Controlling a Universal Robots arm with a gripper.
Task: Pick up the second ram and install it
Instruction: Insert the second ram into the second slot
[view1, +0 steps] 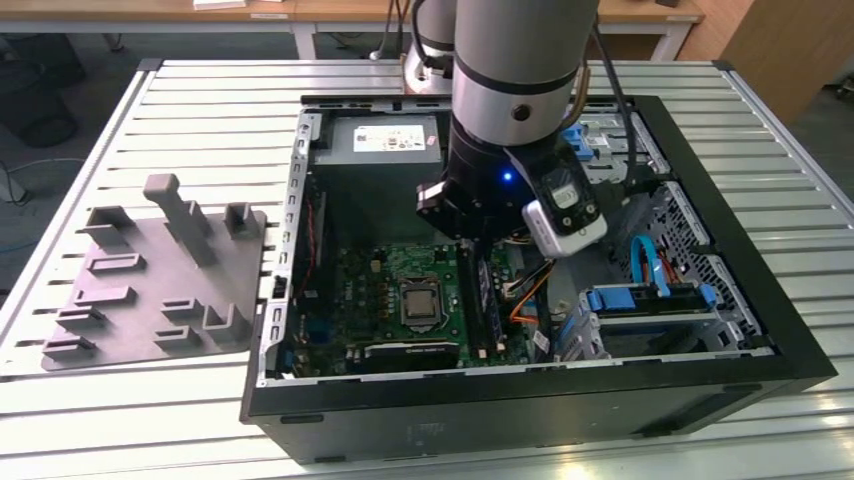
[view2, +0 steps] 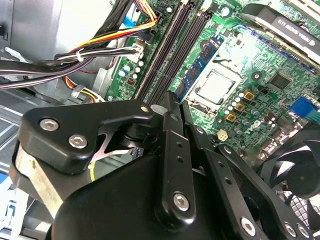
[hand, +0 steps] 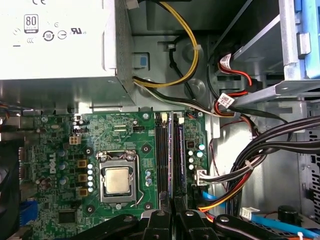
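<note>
Grey holder plate (view1: 154, 275) lies on the slatted counter (view1: 107, 420) at the exterior view's left, its pegs and pockets bare, well apart from the work. Next along, the open computer case (view1: 534, 400) with its green motherboard (view1: 347, 300), and the processor socket (view1: 418, 303) near the board's middle. Just to the exterior view's right of the socket run the long black memory slots (hand: 161, 150). The arm hangs straight down over them, claw (hand: 172, 212) low inside the case. The second ram (hand: 172, 155) stands on edge along one of these slots, lined up with it, its near end running in between the claw's fingertips (hand: 158, 220); claw looks pinched on that stick, though the contact itself is hidden in both wrist views. Whether the stick is fully seated cannot be told. Judgement: for a clean fit the stick must stay parallel to the slot and upright, pressed evenly along its length, not at one end. Coloured cable bundle (hand: 235, 185) lies near the slots on the far side and should stay untouched.
</note>
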